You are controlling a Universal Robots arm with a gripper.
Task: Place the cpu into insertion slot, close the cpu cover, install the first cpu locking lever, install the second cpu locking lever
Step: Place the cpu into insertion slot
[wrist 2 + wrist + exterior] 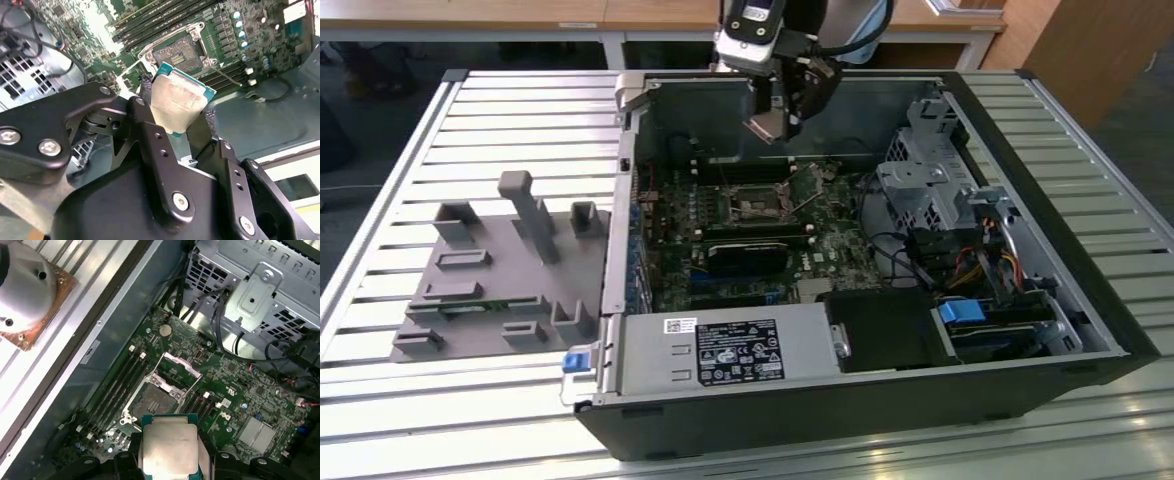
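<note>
Exterior view: high and tilted down, far enough back to take in the whole open computer case (881,400) on the desk (1081,120).
Wrist views: both close, looking along the tool (175,114) onto the motherboard (240,390).
Shared: the socket (754,208), seen in all three.

Insertion slot (156,402) unobstructed from above, cpu cover (178,365) raised at its edge, drive cage (260,295) nearby

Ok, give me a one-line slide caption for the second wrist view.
Gripper clamped on the cpu, poised above the empty socket on the motherboard.
</note>
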